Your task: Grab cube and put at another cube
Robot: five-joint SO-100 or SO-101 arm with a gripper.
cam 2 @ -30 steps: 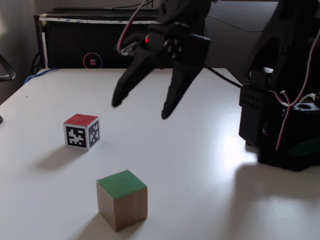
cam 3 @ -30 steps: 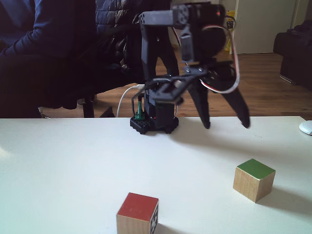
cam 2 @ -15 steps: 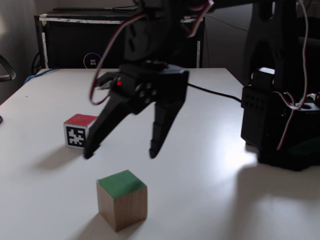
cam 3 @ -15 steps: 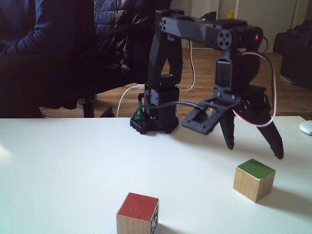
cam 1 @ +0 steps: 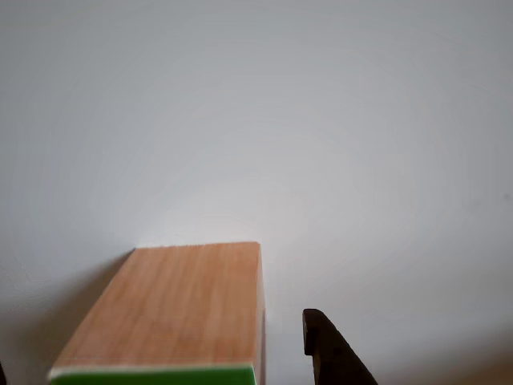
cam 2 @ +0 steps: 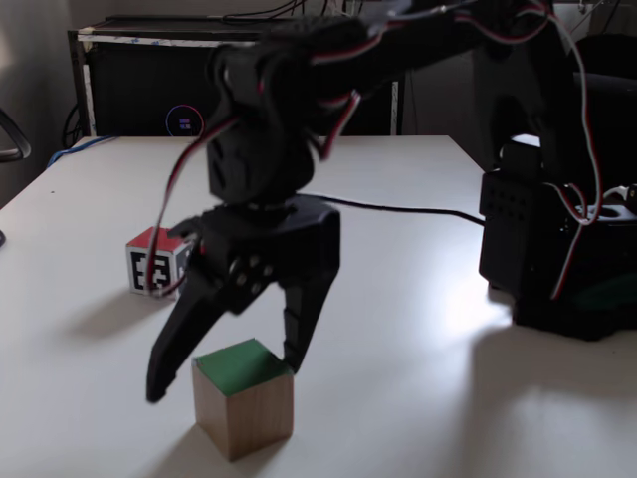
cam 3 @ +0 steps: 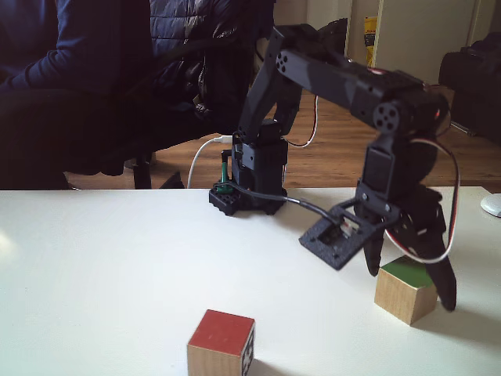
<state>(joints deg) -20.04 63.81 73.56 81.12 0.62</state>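
Observation:
The cube (cam 2: pixel 244 403), wood-sided with a green top, stands near the table's front in a fixed view and at the right (cam 3: pixel 399 298) in another fixed view. My gripper (cam 2: pixel 223 378) is open and low over it, one finger on each side, not touching (cam 3: pixel 409 287). In the other view the cube's wood face (cam 1: pixel 172 305) lies at the bottom left, with one dark finger (cam 1: pixel 329 357) just to its right. Another cube (cam 2: pixel 149 261), red-topped with a black-and-white marker face, sits further back, partly behind the gripper, and at the front (cam 3: pixel 221 345).
The arm's black base (cam 2: pixel 547 249) stands at the table's right, seen at the back (cam 3: pixel 250 180) from the other side. A black cable (cam 2: pixel 418 209) runs across the table. A person in a dark jacket (cam 3: pixel 78 78) sits behind. A white mouse (cam 3: pixel 493 205) lies at the right edge.
The gripper has swung out and come down from above the table's middle to straddle the wood-and-green cube. It stays open. Neither cube has moved.

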